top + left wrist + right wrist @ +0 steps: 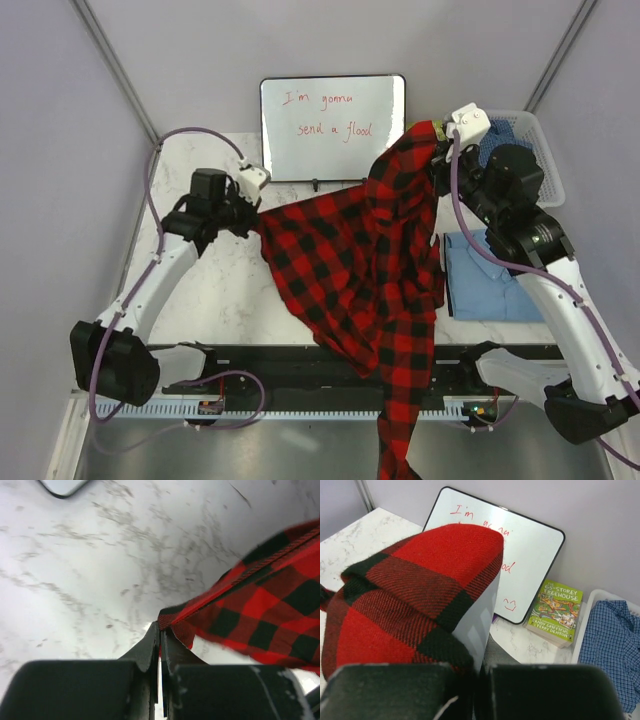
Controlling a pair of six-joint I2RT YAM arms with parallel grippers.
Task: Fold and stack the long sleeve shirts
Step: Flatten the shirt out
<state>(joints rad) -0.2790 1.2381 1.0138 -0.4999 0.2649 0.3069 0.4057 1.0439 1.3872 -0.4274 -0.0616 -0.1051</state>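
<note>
Left gripper (161,630) is pinched together on a corner of the red-and-black checked flannel (370,270); in the left wrist view its two dark fingers meet with only a thin slit between them, and the hemmed edge of the cloth is caught at their tips, well above the white marbled table (100,555). Right gripper (443,138) is also clamped on the flannel, holding a bunched part of it high near the far right of the table. In the right wrist view the cloth drapes over one finger and hides the tips.

Between the two grips the flannel hangs as a slanted sheet across the middle of the table. Its lower part trails over the black rail (300,362) at the near edge and dangles past it.

To the right of the flannel, the light blue collared shirt (490,285) lies folded flat on the table, partly under the right arm. The darker blue checked shirt (615,645) sits crumpled in a white basket (545,165) at the far right corner.

A whiteboard (333,125) with red handwriting stands against the back wall, and a green-covered book (559,612) titled "The 65-Storey Treehouse" leans between it and the basket.
</note>
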